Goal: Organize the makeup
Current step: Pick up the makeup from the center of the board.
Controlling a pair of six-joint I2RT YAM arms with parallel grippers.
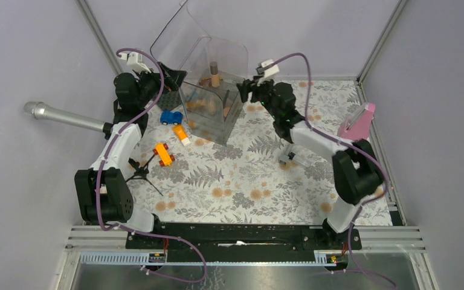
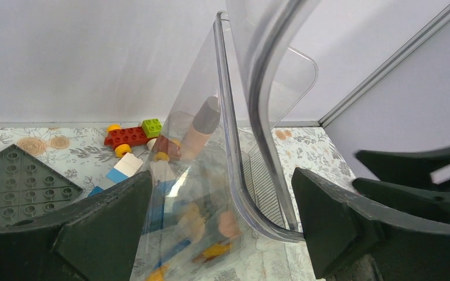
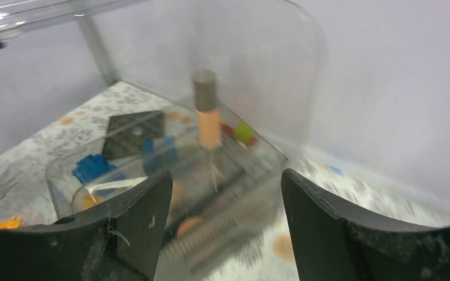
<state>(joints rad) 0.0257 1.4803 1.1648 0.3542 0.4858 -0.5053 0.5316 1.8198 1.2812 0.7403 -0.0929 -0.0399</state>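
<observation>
A clear plastic organizer box (image 1: pixel 212 107) stands at the back middle with its lid (image 1: pixel 178 30) raised. A peach tube with a grey cap (image 1: pixel 214 74) stands upright inside it and also shows in the left wrist view (image 2: pixel 202 126) and the right wrist view (image 3: pixel 207 111). Coral-pink round pieces (image 2: pixel 229 222) lie on the box floor. My left gripper (image 1: pixel 172 78) is open at the box's left rim, with the clear wall (image 2: pixel 234 175) between its jaws. My right gripper (image 1: pixel 249 87) is open and empty at the box's right side. A pink-shade palette (image 1: pixel 357 121) leans at the right wall.
A blue toy car (image 1: pixel 170 117), an orange block (image 1: pixel 182 134) and an orange car (image 1: pixel 164 154) lie left of the box. A silver microphone (image 1: pixel 66 118) on a black tripod (image 1: pixel 142 172) stands at the left. A small grey-white item (image 1: pixel 290 158) lies under the right arm. A grey baseplate (image 2: pixel 17 181) lies behind.
</observation>
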